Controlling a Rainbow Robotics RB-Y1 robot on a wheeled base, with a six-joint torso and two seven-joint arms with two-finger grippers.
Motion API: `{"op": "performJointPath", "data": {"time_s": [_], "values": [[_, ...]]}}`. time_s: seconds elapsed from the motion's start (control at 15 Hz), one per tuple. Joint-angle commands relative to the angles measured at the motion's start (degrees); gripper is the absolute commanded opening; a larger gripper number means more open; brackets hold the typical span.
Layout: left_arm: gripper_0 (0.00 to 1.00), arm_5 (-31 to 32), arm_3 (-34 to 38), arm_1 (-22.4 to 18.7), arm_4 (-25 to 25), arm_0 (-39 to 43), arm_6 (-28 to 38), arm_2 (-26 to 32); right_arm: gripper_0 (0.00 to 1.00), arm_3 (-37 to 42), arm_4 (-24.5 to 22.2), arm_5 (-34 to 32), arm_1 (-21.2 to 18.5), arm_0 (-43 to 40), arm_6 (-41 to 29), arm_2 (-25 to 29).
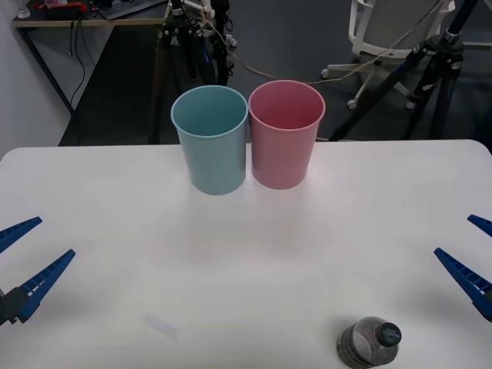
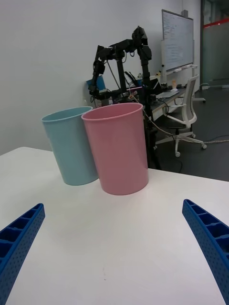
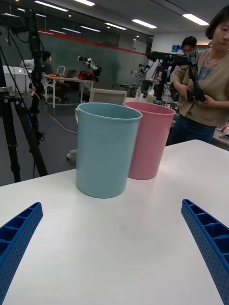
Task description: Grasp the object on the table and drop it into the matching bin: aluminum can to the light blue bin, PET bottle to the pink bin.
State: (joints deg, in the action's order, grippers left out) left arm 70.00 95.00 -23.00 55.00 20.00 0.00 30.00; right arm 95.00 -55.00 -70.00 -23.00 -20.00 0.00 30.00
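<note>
White bench (image 1: 115,200) carrying light blue bin (image 1: 211,138) touching pink bin (image 1: 285,133) at the far side, PET bottle (image 1: 370,343) upright at near right edge, left tool (image 1: 23,257) and right tool (image 1: 470,254) spread wide, empty.

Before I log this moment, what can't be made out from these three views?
- PET bottle: front view's bottom edge cuts off its lower body; cap lettering too small to read.
- Left end effector and right end effector: frame edges cut off everything behind the open fingers.
- Pink bin and light blue bin: their own walls hide the bottoms inside.
- Table: its near edge lies below the front view.
</note>
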Motion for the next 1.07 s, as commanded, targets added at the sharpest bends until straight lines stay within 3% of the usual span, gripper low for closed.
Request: {"op": "performJointPath", "data": {"time_s": [0.07, 0.2, 0.73, 1.07], "values": [[1.00, 0.00, 0.00, 0.00, 0.00, 0.00, 0.00, 0.00, 1.00, 0.00, 0.00, 0.00, 0.00, 0.00, 0.00, 0.00], [1.00, 0.00, 0.00, 0.00, 0.00, 0.00, 0.00, 0.00, 1.00, -1.84, 1.12, 0.83, 2.17, 1.54, -0.09, 0.32], [1.00, 0.00, 0.00, 0.00, 0.00, 0.00, 0.00, 0.00, 1.00, -5.44, 4.11, -1.02, -0.82, 1.81, 2.20, -0.21], [1.00, 0.00, 0.00, 0.00, 0.00, 0.00, 0.00, 0.00, 1.00, -6.05, 5.52, -1.19, -2.84, -0.83, 11.95, -0.73]]}}
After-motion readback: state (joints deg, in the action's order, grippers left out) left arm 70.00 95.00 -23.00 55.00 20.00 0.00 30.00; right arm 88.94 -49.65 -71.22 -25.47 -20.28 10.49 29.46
